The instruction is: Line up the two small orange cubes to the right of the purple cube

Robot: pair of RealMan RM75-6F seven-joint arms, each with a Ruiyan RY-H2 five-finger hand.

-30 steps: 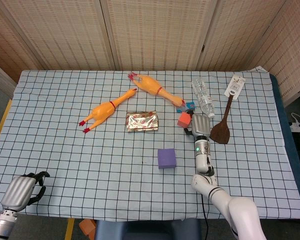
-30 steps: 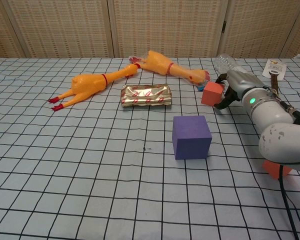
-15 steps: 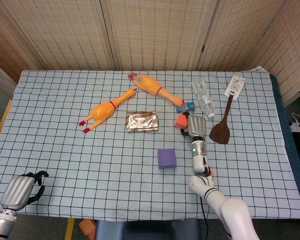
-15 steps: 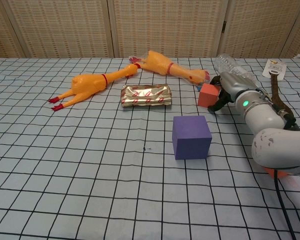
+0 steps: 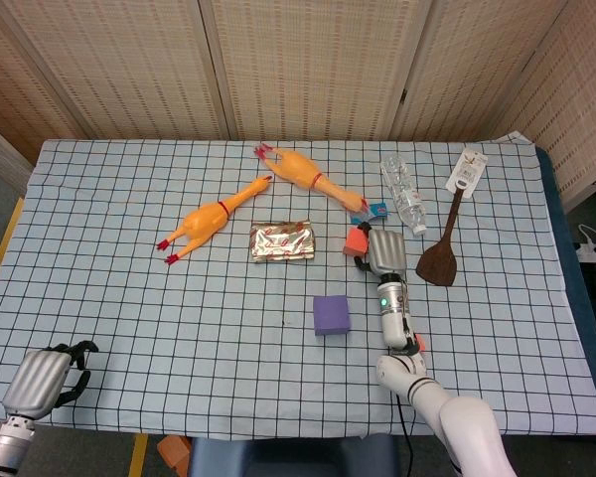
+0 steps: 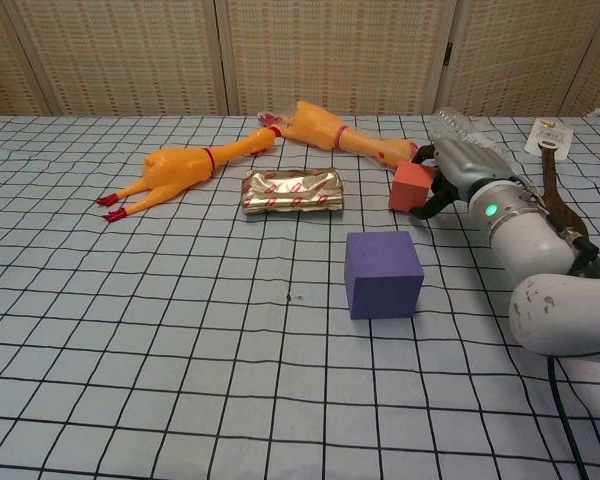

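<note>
My right hand [image 6: 458,172] has its fingers around one small orange cube [image 6: 412,186], gripping it just beyond the purple cube [image 6: 382,273] and a little to that cube's right, near the head of the far rubber chicken [image 5: 312,180]. In the chest view the orange cube shows a flat salmon-red face with sharp edges, tilted a bit; I cannot tell whether it is touching the cloth or slightly off it. The dark fingers [image 6: 432,204] curl under and beside it.

The purple cube sits square on the checked tablecloth [image 5: 129,288], matte, clearly larger than the orange one, well apart from everything but my forearm. The second orange cube [image 5: 418,344] only peeks out in the head view, a sliver of orange beside my right wrist, to the right of the purple cube and nearer me; most of it is hidden by the arm, so I can say little of how it lies.

My left hand [image 5: 48,376] is held above the near left edge of the table, fingers curled in with nothing in them.

Further back lie the other rubber chicken [image 5: 211,221], a crinkled foil packet [image 5: 283,241] between the chickens and the purple cube, a clear plastic bottle [image 5: 404,193] on its side, and a dark wooden spatula [image 5: 444,246] with a paper tag, to the right of my hand.
</note>
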